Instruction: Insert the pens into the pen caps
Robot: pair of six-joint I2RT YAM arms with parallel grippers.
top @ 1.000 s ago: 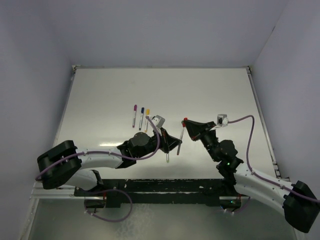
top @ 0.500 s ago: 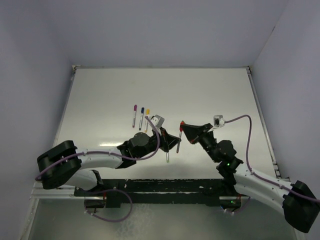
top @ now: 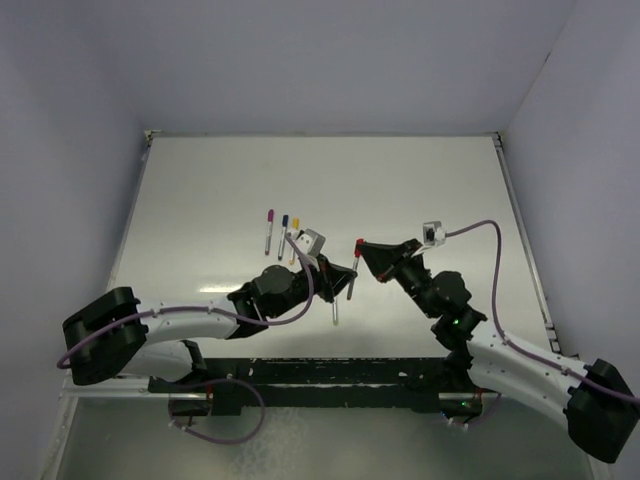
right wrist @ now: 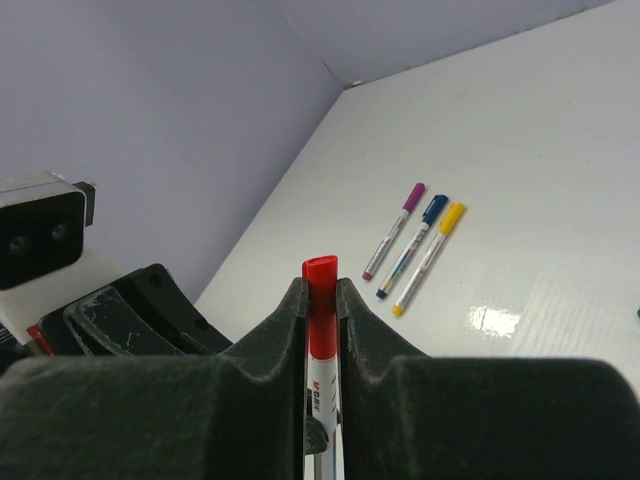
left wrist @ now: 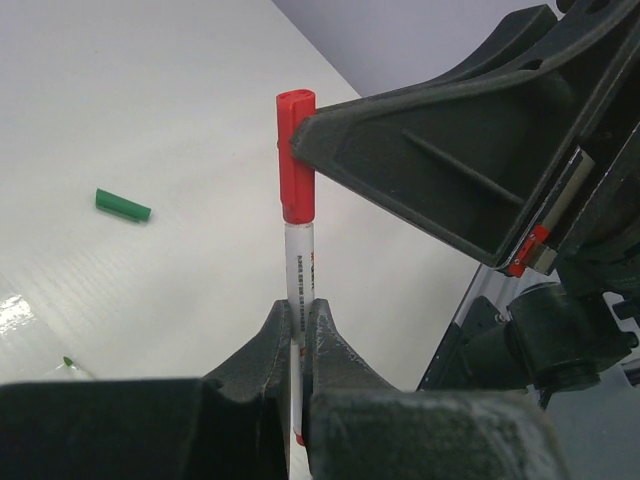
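Table (top: 400,190): white, and it is carrying everything below.

Left arm (top: 190,318) and right arm (top: 510,355): both are reaching in toward the middle of the near half of the table, wrists nearly meeting.

Left gripper (left wrist: 298,320): jaws are pinching tight on the barrel of the red pen (left wrist: 299,285), gripping it around the middle of the shaft and holding it in the air above the table.

Right gripper (right wrist: 320,298): jaws are clamping on the red cap (right wrist: 320,315) from both sides, with the top of the cap sticking out past the fingers.

Red pen: it is standing upright in the left wrist view, with the red cap sitting on its upper end. Whether the cap is fully seated cannot be told.

Three capped pens are lying side by side on the table, just beyond the left gripper: purple pen (top: 269,230), blue pen (top: 283,234), yellow pen (top: 294,240), roughly parallel and close together.

Green cap (left wrist: 123,205): it is lying on its side on the table, on its own, apart from both grippers.
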